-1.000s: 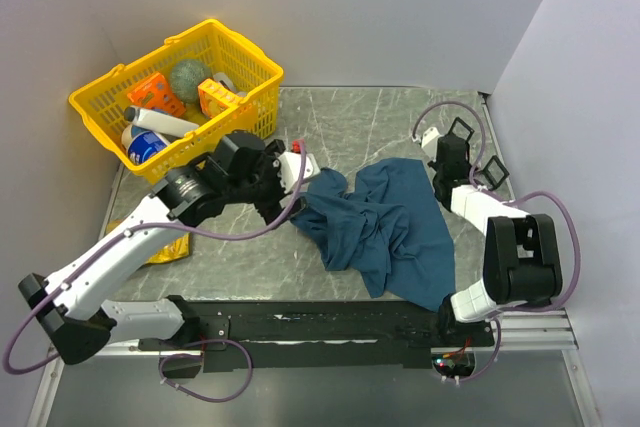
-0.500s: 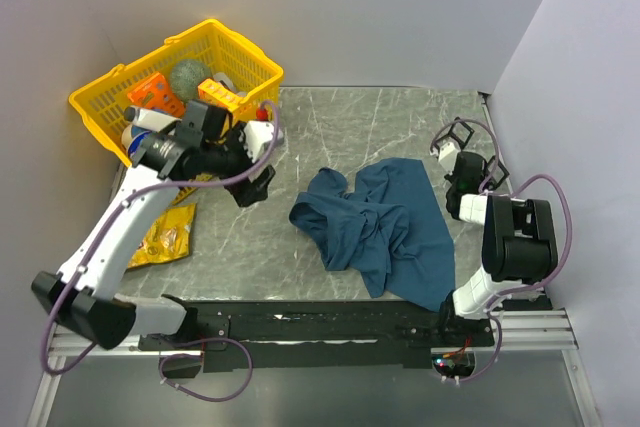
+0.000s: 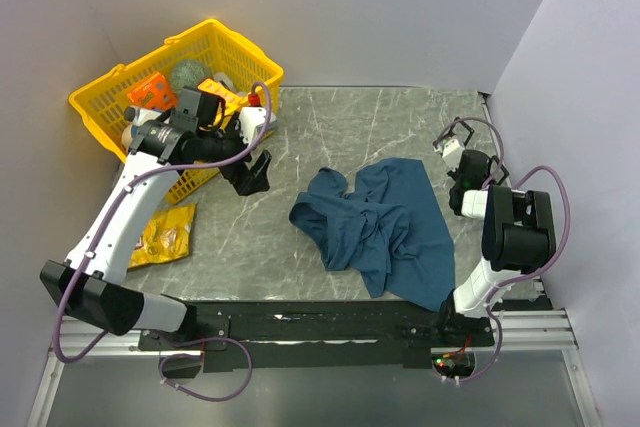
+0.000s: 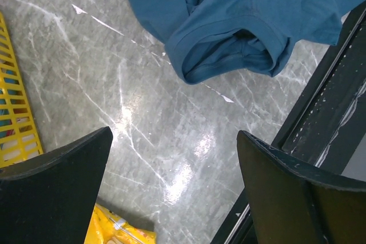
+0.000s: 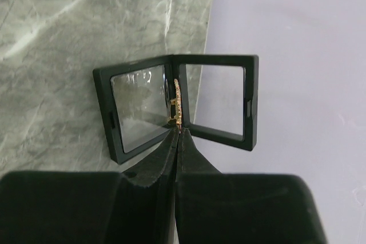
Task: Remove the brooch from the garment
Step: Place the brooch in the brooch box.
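Right wrist: brooch clear of the shirt

The right gripper [image 5: 177, 132] had its jaws pinched tight on a slim gold brooch [image 5: 176, 102], with a black hinged display case [image 5: 214, 60] open just beyond the tips. Within the past second the left gripper [image 3: 252, 172] had swung off the cloth toward the yellow basket [image 3: 95, 97]. Its jaws were wide and empty, and the dark blue shirt [image 3: 385, 227] lay crumpled ahead of them, well apart from both grippers. The removal looked done. The brooch showed edge-on only, its face and pin unreadable. From above it was too small to find.
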Available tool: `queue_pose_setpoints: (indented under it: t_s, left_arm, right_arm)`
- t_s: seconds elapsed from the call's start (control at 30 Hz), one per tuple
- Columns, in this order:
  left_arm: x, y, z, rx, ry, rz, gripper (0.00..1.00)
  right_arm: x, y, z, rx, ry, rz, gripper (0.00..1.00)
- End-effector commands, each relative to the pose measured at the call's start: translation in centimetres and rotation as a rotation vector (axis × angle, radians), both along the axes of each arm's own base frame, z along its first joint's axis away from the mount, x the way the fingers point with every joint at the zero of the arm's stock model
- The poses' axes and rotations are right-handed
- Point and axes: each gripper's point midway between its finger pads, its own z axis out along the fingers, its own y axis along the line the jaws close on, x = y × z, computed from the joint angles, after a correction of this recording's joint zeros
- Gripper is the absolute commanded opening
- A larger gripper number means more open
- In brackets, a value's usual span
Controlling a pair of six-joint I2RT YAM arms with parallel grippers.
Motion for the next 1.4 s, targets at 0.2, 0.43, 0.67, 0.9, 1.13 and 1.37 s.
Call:
queue_pose_setpoints:
  t_s: [0.2,0.43,0.67,0.9,1.13,1.37]
  left_arm:
    - [-0.9,-0.5,2.2,-0.081,-0.048,-0.027,0.96]
    - [-0.9,-0.4,2.4,-0.101,-0.041,-0.025,0.96]
    - [-1.0,-0.1,2.5,-0.119,-0.04,-0.019,0.96]
    - [-0.9,0.0,2.8,-0.135,-0.043,-0.021,0.96]
    - [-1.1,0.1,2.8,-0.145,-0.04,-0.021,0.96]
    - [-1.1,0.1,2.9,-0.152,-0.04,-0.022,0.96]
  right_arm:
    - [1.7,-0.5,1.1,-0.003,-0.058,-0.002,0.0]
    - [1.9,-1.1,0.9,0.004,-0.059,-0.011,0.0]
    - [2.1,-1.3,0.8,0.028,-0.063,-0.017,0.0]
    - [2.4,-1.2,1.2,0.029,-0.064,-0.011,0.0]
    - [2.2,-1.4,0.5,0.029,-0.047,-0.021,0.0]
    - [2.1,-1.7,0.0,0.031,-0.035,-0.027,0.0]
